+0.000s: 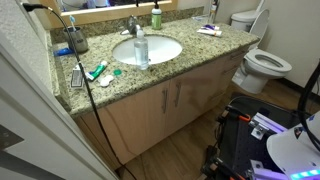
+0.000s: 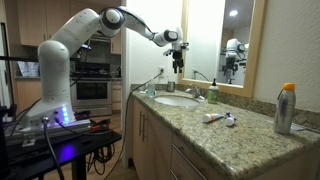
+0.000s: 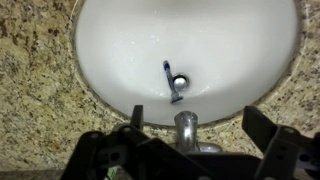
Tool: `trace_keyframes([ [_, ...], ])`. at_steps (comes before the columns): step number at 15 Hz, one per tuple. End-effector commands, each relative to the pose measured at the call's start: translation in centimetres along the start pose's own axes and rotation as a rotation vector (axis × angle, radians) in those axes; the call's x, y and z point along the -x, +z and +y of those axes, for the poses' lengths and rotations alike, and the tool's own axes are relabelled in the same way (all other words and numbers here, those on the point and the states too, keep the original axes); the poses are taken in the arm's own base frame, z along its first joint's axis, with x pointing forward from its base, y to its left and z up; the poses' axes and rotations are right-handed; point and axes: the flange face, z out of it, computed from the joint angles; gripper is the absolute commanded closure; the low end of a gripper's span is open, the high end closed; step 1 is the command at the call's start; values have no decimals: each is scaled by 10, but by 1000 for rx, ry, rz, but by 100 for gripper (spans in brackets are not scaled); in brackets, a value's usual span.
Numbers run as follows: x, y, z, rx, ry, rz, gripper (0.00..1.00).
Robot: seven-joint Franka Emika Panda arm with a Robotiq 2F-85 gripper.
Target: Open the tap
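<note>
Exterior view, from above: the tap stands at the back rim of the basin, which is set in the speckled desk. A clear pump bottle stands at the basin's rim. A green bottle is near the tap.

Exterior view, from the side: my arm reaches out over the desk. My jaws point straight down, above the basin and apart from it. I cannot tell their spread from here.

Wrist view: my jaws are spread wide, with one dark finger on each side. The tap sits between them and touches neither. Beyond the jaws lies the white basin with its drain. A small blue thing lies just beside the drain; I cannot tell what it is.
</note>
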Motion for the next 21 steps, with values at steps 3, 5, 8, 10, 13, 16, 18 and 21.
trace_keyframes([
  [3, -41, 0, 20, -17, 62, 72, 0],
  [5, -27, -9, 20, -7, 16, 35, 0],
  [8, -26, -7, 17, -6, 11, 33, 0],
  [10, -39, 9, 11, -17, 24, 101, 0],
  [13, -61, 31, 3, -26, 27, 269, 0],
  [16, -71, 60, -6, -26, 40, 348, 0],
  [18, -75, 82, -10, -15, 77, 358, 0],
  [21, -70, 90, -8, -21, 85, 317, 0],
])
